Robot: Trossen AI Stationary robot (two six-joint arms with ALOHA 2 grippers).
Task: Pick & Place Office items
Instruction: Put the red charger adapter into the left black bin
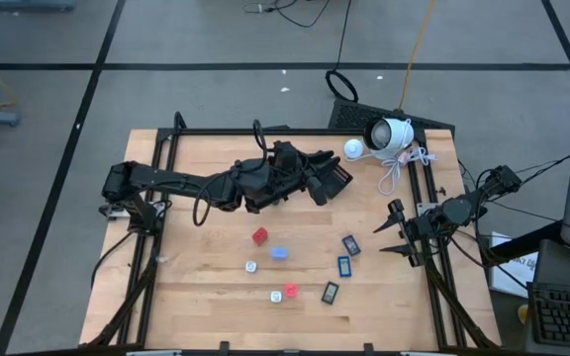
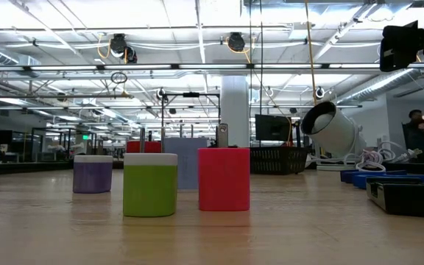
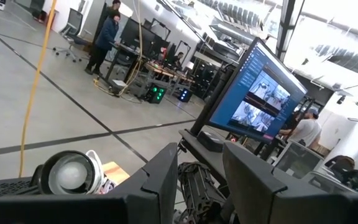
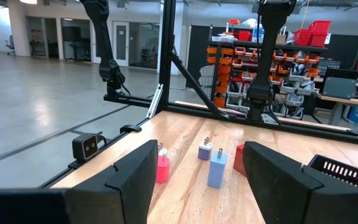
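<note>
**Tiny, Hard Pieces and Wide Jaws: Easy to Fumble**

Stretches in from 9 o'clock over the pale wooden table to about 12 o'clock: left gripper, dark fingers parted, nothing between them.

Lie scattered from the table's middle toward 6 o'clock, well apart from both grippers:
- small white bit, rounded and likely plastic
- red block, boxy and matte
- pale blue block, boxy, with metal prongs showing in the right wrist view
- second white bit, just beside a second red block
- three dark flat blue-faced rectangles, thin with glossy faces

Waits at 3 o'clock by the table edge: right gripper, jaws spread wide and empty.

Likely to go wrong:
- Could squirt sideways out of a closing pinch, being small and hard on smooth board.
- Could refuse to lift at all, the flat rectangles lying too low for fingertips to get under.
- Could knock the white bit away when taking the red block next to it.
</note>
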